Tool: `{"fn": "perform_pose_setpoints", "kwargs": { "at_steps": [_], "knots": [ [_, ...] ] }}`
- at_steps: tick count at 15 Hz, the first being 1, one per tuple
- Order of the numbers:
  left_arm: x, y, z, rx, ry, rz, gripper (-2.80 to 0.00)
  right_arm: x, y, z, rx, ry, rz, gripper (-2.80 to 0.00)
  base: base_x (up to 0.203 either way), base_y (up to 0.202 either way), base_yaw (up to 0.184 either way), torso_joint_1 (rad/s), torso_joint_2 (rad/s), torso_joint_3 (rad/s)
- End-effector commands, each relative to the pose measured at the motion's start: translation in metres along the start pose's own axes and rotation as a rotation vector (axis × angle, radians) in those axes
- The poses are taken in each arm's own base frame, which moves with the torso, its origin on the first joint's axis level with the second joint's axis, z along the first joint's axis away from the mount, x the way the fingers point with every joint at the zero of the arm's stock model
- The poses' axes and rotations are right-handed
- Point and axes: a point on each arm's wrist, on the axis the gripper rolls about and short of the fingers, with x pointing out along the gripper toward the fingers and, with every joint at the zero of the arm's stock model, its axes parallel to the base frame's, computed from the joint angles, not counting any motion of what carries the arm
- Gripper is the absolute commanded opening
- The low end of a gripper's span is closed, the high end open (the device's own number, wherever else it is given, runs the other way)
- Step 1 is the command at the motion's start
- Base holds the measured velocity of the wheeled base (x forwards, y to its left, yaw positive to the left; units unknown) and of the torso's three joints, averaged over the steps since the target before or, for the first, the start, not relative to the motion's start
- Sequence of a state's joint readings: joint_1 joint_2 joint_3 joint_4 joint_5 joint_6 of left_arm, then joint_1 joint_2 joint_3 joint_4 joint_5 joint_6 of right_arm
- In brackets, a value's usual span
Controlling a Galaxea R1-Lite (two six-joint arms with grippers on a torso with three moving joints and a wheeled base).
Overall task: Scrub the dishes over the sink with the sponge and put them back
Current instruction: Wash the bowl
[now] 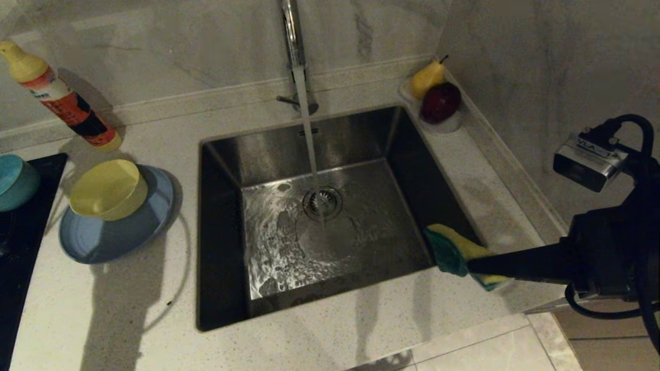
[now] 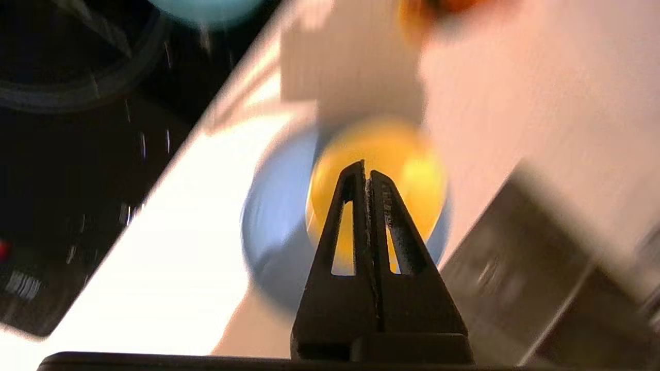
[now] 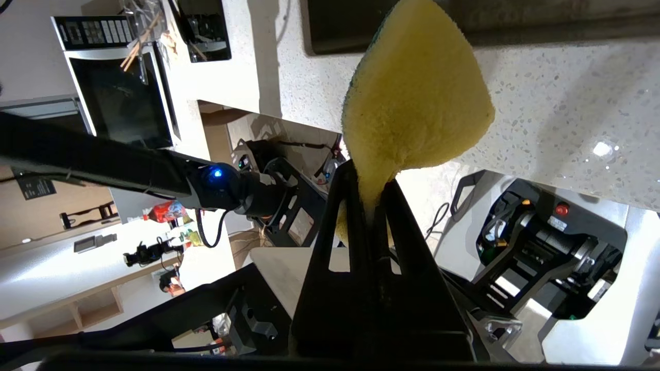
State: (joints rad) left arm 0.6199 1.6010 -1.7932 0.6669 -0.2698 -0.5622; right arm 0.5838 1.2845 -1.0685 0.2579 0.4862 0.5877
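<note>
Right gripper [image 3: 372, 198], pinching the sponge [image 1: 459, 252] above the near-right rim of the sink [image 1: 221, 232], ready for scrubbing. Left gripper [image 2: 367, 172], pressed together and empty, hangs above the yellow bowl [image 1: 108, 189], nested on the blue plate [image 1: 103, 242] beside the sink.

Two bowls, a pale yellow bowl [image 1: 108, 188] and a teal-blue bowl [image 1: 15, 181], one light-blue plate [image 1: 118, 232], one sponge [image 1: 459, 252], one sink [image 1: 319, 216] with one tap [image 1: 293, 36], one bottle [image 1: 62, 98], one pear [image 1: 427, 78], one dark red fruit [image 1: 441, 102], one small white dish [image 1: 443, 125].
</note>
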Motion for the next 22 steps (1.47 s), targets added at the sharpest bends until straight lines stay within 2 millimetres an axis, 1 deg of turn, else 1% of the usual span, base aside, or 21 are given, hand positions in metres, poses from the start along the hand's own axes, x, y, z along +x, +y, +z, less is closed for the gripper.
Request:
{"fn": "perform_pose_setpoints", "kwargs": {
  "at_steps": [1, 2, 3, 5, 11, 14, 16, 20, 22],
  "knots": [
    [-0.006, -0.002, -0.028, 0.082, 0.098, -0.006, -2.80, 0.003, -0.002, 0.000, 0.009, 0.011, -0.003, -2.80, 0.000, 0.000, 0.000, 0.000, 0.00, 0.000],
    [-0.004, 0.000, -0.039, 0.115, 0.144, -0.004, -2.80, 0.003, -0.002, 0.000, 0.008, 0.011, -0.003, -2.80, 0.000, 0.000, 0.000, 0.000, 0.00, 0.000],
    [-0.001, 0.001, -0.049, 0.137, 0.187, -0.003, 0.00, 0.002, -0.002, 0.000, 0.009, 0.010, -0.003, -2.80, 0.000, 0.000, 0.000, 0.000, 0.00, 0.000],
    [0.007, 0.005, -0.061, 0.150, 0.244, 0.009, 0.00, 0.002, -0.003, -0.003, 0.011, 0.014, -0.006, -2.80, 0.000, 0.000, 0.000, 0.000, 0.00, 0.000],
    [0.024, 0.018, -0.076, 0.185, 0.325, 0.056, 0.00, 0.003, -0.006, -0.006, 0.018, 0.024, -0.013, -2.80, 0.000, 0.000, 0.000, 0.000, 0.00, 0.000],
    [0.042, 0.029, -0.083, 0.187, 0.359, 0.155, 0.00, 0.004, -0.009, -0.009, 0.024, 0.035, -0.019, -2.80, 0.000, 0.000, 0.000, 0.000, 0.00, 0.000],
    [0.050, 0.033, -0.085, 0.189, 0.375, 0.184, 0.00, 0.004, -0.010, -0.010, 0.030, 0.038, -0.022, -2.80, 0.000, 0.000, 0.000, 0.000, 0.00, 0.000],
    [0.055, 0.036, -0.088, 0.182, 0.396, 0.192, 0.00, 0.004, -0.009, -0.009, 0.024, 0.027, -0.017, -2.80, 0.000, 0.000, 0.000, 0.000, 0.00, 0.000],
    [0.061, 0.039, -0.091, 0.176, 0.421, 0.196, 0.00, 0.004, -0.009, -0.009, 0.021, 0.023, -0.014, -2.80, 0.000, 0.000, 0.000, 0.000, 0.00, 0.000]
  ]
}}
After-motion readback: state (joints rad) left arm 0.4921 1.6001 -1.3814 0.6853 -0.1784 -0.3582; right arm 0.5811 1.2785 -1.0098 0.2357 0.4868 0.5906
